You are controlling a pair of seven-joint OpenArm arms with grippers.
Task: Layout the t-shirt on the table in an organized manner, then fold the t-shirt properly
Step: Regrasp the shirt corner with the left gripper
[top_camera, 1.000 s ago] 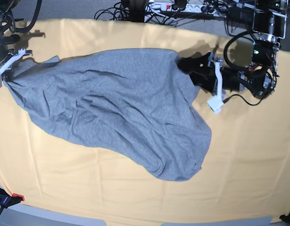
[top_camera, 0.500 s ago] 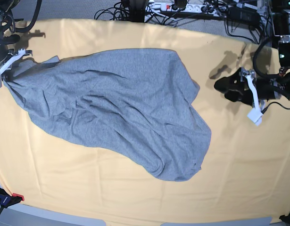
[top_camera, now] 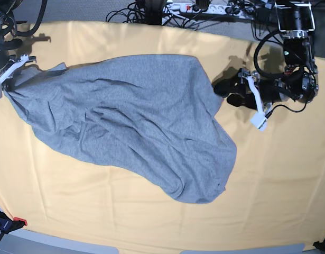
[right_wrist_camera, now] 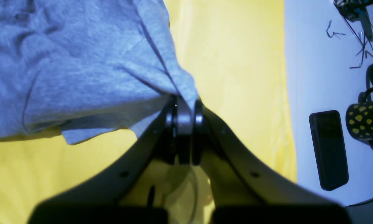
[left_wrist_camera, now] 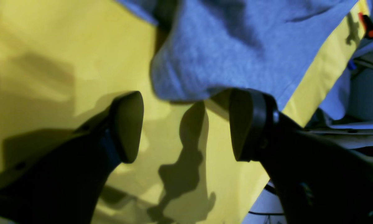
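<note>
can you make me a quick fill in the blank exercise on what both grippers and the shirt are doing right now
1. The right gripper is ____ on an edge of the t-shirt.
2. The left gripper has its jaws ____, with nothing between them.
3. The t-shirt lies rumpled on the table, which is covered in a ____ cloth.
4. In the right wrist view, a dark phone lies beside a black mug with yellow ____.

Missing words: shut; open; yellow; spots

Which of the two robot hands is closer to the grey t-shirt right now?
The right. Its gripper is shut on the t-shirt at one corner, so it touches the cloth. The left gripper hangs open just beside the opposite edge, with only table between its fingers.
</note>
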